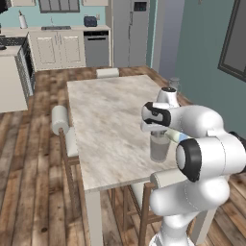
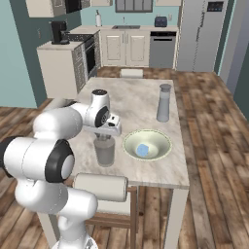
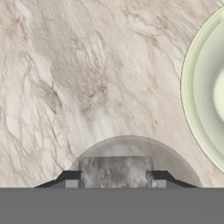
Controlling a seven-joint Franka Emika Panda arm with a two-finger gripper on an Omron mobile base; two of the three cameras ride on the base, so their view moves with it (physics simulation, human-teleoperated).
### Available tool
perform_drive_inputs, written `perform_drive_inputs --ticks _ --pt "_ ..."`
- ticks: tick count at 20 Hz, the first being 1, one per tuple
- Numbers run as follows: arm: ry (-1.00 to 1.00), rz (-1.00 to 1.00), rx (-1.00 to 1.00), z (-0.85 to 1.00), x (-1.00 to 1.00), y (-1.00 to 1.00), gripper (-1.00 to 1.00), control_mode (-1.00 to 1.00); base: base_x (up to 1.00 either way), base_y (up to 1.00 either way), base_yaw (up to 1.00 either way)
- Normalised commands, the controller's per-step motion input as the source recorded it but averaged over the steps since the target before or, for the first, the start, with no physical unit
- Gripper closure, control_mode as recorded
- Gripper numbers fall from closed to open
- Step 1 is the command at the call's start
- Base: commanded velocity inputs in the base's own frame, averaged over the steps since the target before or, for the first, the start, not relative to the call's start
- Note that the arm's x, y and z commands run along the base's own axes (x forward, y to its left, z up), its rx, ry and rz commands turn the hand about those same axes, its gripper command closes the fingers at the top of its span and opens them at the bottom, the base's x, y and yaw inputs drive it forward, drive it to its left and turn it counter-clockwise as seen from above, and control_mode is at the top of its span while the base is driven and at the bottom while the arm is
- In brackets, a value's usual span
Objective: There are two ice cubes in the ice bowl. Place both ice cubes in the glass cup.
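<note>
Above the glass cup [image 2: 104, 151] on the bench [image 2: 141, 104], the tool [image 3: 116, 180] is pinching the whitish ice cube [image 3: 116, 171], while the blue ice cube [image 2: 142, 150] is waiting in the ice bowl [image 2: 160, 137].

Marble-topped table [image 2: 141, 99] stands on a wood plank floor [image 2: 214, 121]. Walls [image 1: 192, 43] are teal. Far side: cream cabinets [image 2: 125, 47], grey dishwasher [image 2: 161, 50], steel refrigerator [image 2: 200, 34]. A range with oven [image 2: 89, 54] sits at far left. White-cushioned chairs [image 1: 63, 126] stand at the table's edges. A dark-framed window [image 1: 236, 43] is on the right wall.
</note>
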Motion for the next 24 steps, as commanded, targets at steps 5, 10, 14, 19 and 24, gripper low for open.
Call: perform_drive_inputs --ticks 5,10,14,19,24 --pt "0.0 0.0 0.0 -0.02 0.11 0.0 1.0 -1.0 0.0 0.0 0.0" --pt "0.0 0.0 0.0 0.0 0.11 0.0 -1.0 -1.0 0.0 0.0 0.0" --pt "0.0 0.0 0.0 0.0 0.01 0.0 -1.0 -1.0 0.0 0.0 0.0" --pt "0.0 0.0 0.0 0.0 -0.05 0.0 -1.0 -1.0 0.0 0.0 0.0" --pt "-0.03 0.0 0.0 0.06 -0.13 0.0 -1.0 -1.0 0.0 0.0 0.0"
